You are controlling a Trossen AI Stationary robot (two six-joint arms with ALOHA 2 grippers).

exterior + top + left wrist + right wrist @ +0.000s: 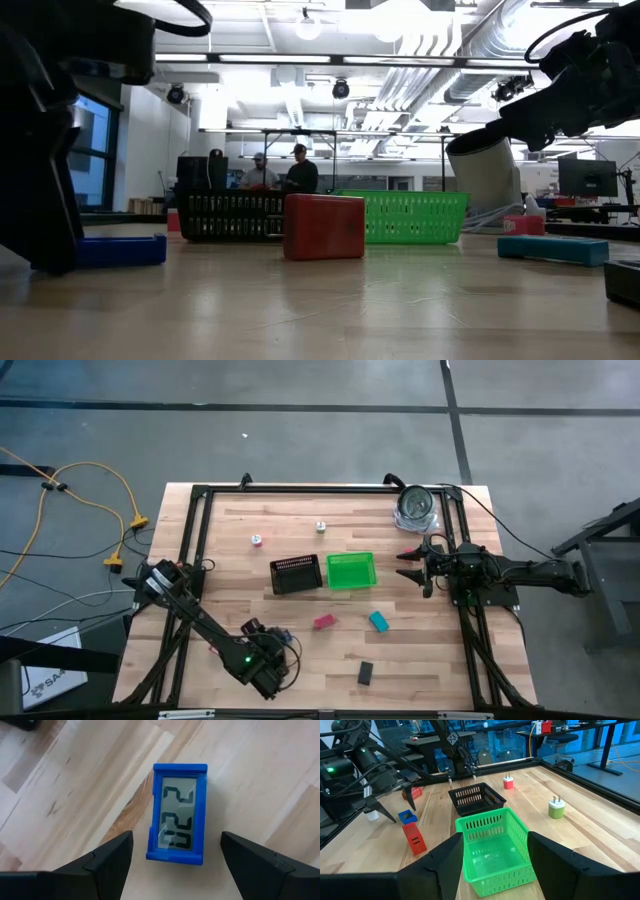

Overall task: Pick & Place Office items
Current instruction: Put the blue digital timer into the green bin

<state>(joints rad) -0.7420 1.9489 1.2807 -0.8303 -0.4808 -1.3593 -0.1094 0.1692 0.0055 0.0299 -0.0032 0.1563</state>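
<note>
Roughly seven small items on the table (420, 660): 1 blue clock (179, 812), at least 2 red blocks (323, 622), 1 teal block (379, 622), 1 black block (366, 674), 1 pink plug (257, 540), 1 white-green plug (321, 527). Plus 2 baskets mid-table, side by side: black mesh tray (297, 575) & green bin (351, 571), also 1 silver round thing (415, 507) at a far corner. Left gripper (175, 852) low at the near edge, pointed down, fingers spread either side of the clock, not touching. Right gripper (492, 860) raised just beside the green bin, fingers spread, holding nothing.
</note>
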